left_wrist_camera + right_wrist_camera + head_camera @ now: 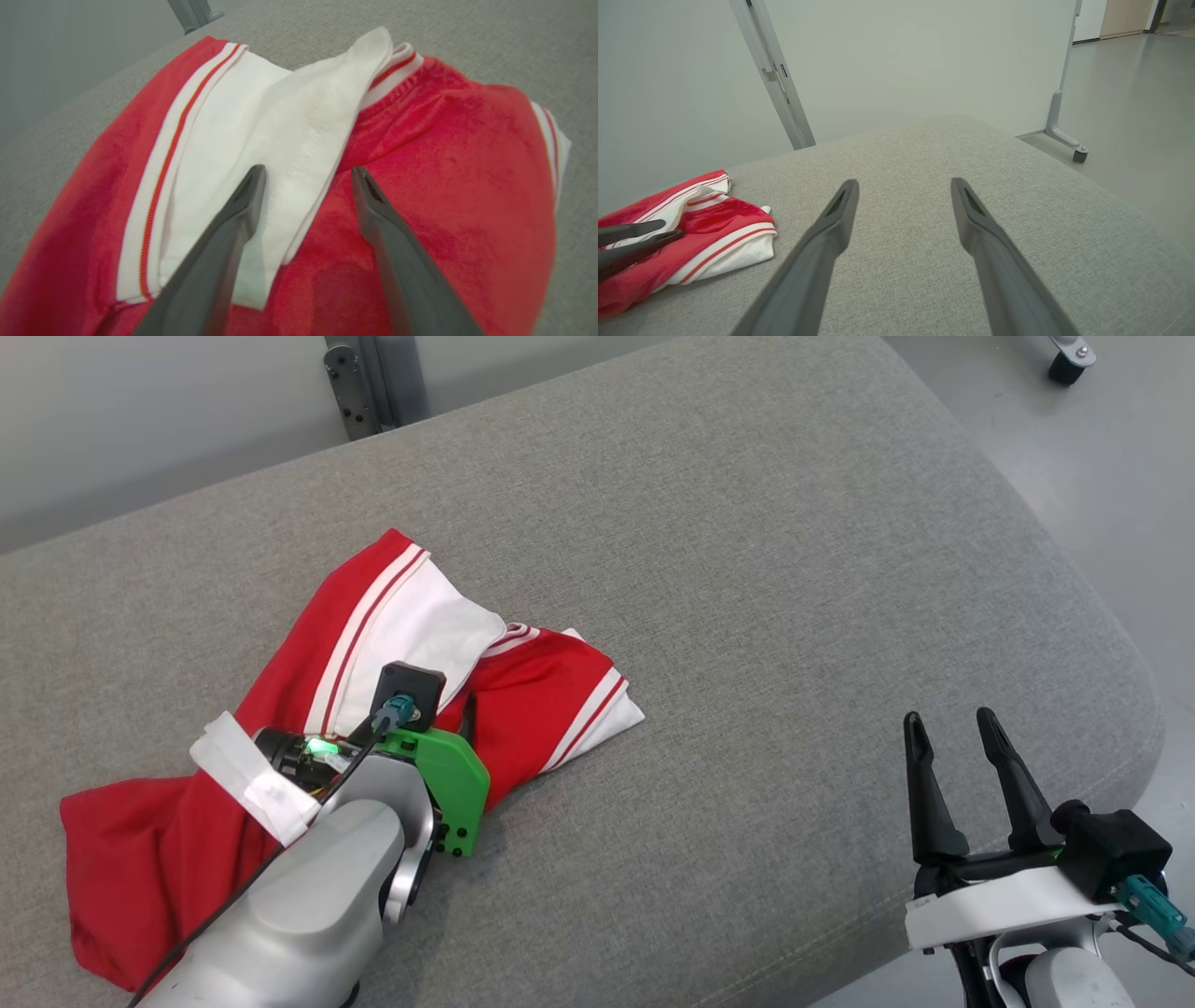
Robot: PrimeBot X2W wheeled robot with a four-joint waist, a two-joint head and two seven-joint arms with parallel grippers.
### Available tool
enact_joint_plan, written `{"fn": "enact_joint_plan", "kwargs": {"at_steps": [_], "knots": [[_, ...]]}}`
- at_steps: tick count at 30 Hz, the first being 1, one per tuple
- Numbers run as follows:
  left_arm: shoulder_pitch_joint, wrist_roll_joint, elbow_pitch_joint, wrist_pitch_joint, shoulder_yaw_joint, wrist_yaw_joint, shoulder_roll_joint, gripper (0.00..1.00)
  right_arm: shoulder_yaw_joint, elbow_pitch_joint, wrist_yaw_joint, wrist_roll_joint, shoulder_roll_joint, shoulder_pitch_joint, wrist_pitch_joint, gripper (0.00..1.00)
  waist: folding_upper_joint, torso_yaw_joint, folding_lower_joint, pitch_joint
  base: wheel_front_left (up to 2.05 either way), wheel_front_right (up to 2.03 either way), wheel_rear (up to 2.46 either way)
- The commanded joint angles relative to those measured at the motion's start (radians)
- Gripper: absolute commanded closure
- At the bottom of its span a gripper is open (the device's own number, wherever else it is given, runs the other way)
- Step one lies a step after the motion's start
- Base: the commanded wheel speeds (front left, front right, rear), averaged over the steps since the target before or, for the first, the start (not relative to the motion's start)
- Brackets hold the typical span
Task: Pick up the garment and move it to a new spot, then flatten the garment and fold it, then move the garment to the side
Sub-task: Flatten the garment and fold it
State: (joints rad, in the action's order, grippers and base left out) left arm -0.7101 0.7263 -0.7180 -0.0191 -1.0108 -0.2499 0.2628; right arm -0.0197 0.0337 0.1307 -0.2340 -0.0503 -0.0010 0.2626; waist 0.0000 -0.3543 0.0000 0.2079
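Lying crumpled on the left part of the grey cushion, the red-and-white garment is bunched into folds, a white panel overlapping the red cloth; its near end runs under the pale forearm and is partly hidden; the left gripper hangs over the garment with fingers spread wide, clamping nothing — whether the tips touch the cloth I cannot tell; in the head view the wrist covers nearly all of those fingers; the right gripper is spread as wide and empty — well apart from the garment, near the cushion's right edge.
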Motion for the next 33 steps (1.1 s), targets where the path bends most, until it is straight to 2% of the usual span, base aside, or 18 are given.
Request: {"fn": "enact_joint_plan", "kwargs": {"at_steps": [1,2,4,5,7,11,17,22,24,28,33], "knots": [[-0.019,0.001,-0.022,-0.011,0.004,0.005,-0.007,0.56,0.0,0.001,0.0,0.007,-0.001,-0.003,0.003,0.0,0.0,0.0,0.0,-0.001,0.0,0.0,0.0],[-0.022,0.002,-0.038,-0.02,0.007,0.004,-0.012,0.61,0.0,0.001,0.0,0.007,-0.001,-0.003,0.003,0.0,0.0,-0.001,0.0,-0.001,0.0,0.0,0.0],[-0.031,0.001,-0.066,-0.045,0.014,-0.002,-0.02,0.98,0.002,0.0,0.0,0.01,-0.001,-0.005,0.003,0.0,0.0,-0.002,0.0,-0.002,0.0,0.0,0.0],[-0.034,0.004,-0.078,-0.055,0.018,-0.001,-0.023,1.0,0.004,-0.001,0.0,0.009,-0.001,-0.005,0.003,0.0,0.0,-0.002,0.0,-0.002,0.0,0.0,0.0],[-0.036,0.01,-0.094,-0.066,0.023,0.009,-0.03,1.0,0.008,-0.003,0.0,0.01,-0.001,-0.001,0.003,0.0,0.0,0.001,0.0,-0.004,0.0,0.0,0.0],[-0.054,0.025,-0.093,-0.098,0.048,0.0,-0.027,1.0,0.02,-0.006,0.0,0.014,-0.001,0.015,0.003,0.0,0.0,0.011,0.0,-0.012,0.0,0.0,0.0],[-0.07,0.027,0.075,-0.141,0.067,-0.018,-0.032,1.0,0.038,-0.01,0.0,0.021,-0.001,0.029,0.003,0.0,0.0,0.038,0.0,-0.026,0.0,0.0,0.0],[-0.029,-0.019,0.268,-0.08,-0.025,-0.029,-0.071,1.0,0.027,-0.012,0.0,0.02,-0.002,0.016,0.003,0.0,0.0,0.049,0.0,-0.022,0.0,0.0,0.0],[-0.004,-0.03,0.307,-0.044,-0.077,-0.017,-0.092,1.0,0.021,-0.012,0.0,0.016,-0.002,0.005,0.003,0.0,0.0,0.046,0.0,-0.015,0.0,0.0,0.0],[0.027,-0.049,0.322,-0.012,-0.158,-0.004,-0.137,1.0,0.009,-0.01,0.0,0.008,-0.002,-0.008,0.003,0.0,0.0,0.03,0.0,-0.001,0.0,0.0,0.0],[0.054,-0.057,0.275,-0.027,-0.213,0.054,-0.173,1.0,0.008,-0.004,0.0,0.002,-0.001,-0.004,0.003,0.0,0.0,0.007,0.0,0.011,0.0,0.0,0.0]]}}
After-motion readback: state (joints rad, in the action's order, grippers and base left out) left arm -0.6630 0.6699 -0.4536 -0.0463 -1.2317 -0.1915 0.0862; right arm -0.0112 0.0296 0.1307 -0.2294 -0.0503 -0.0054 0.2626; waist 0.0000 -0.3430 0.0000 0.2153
